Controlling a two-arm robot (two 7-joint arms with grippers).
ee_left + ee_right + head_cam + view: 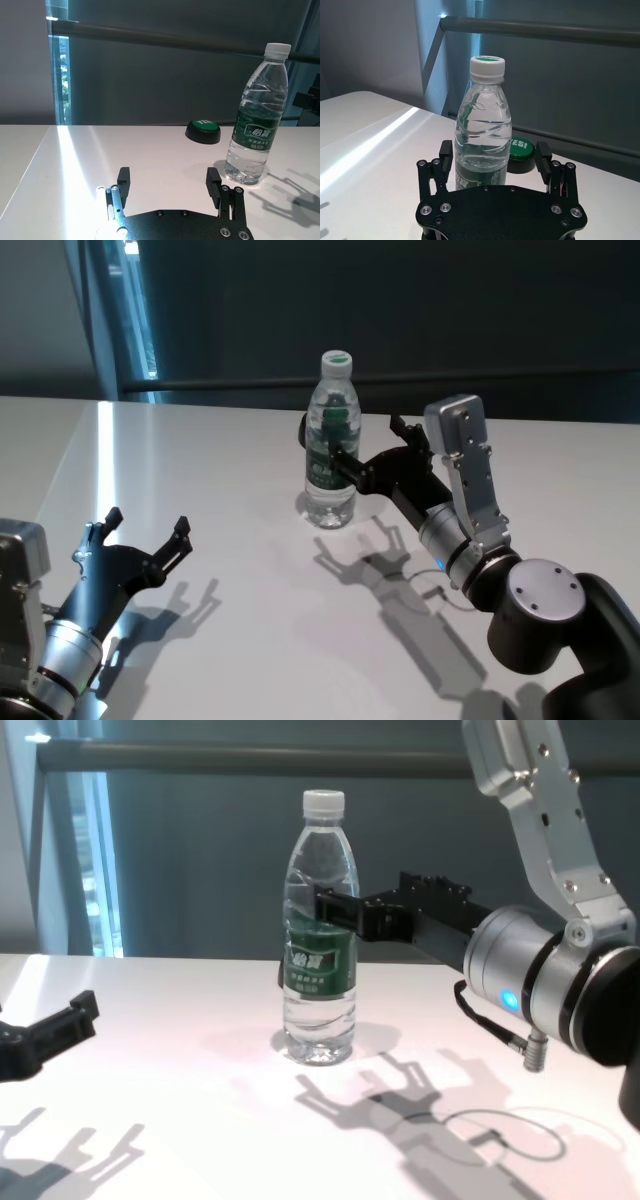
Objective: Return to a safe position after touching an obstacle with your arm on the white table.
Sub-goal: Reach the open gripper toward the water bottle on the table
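Bottle (331, 445) upright at frame centre on white table (230, 570), dead ahead of my right gripper (345, 445), between its spread jaws, nothing clamped. Retreat: straight back toward lower right. Left gripper (145, 535) open, parked lower left.

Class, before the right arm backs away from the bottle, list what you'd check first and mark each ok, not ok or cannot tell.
1. Bottle upright on the table: ok.
2. Right tool open, a finger on each side of the bottle: ok.
3. Fingers free of the bottle: cannot tell.
4. Left tool open, well away from the bottle: ok.
5. Green button beyond the bottle, off the retreat path: ok.
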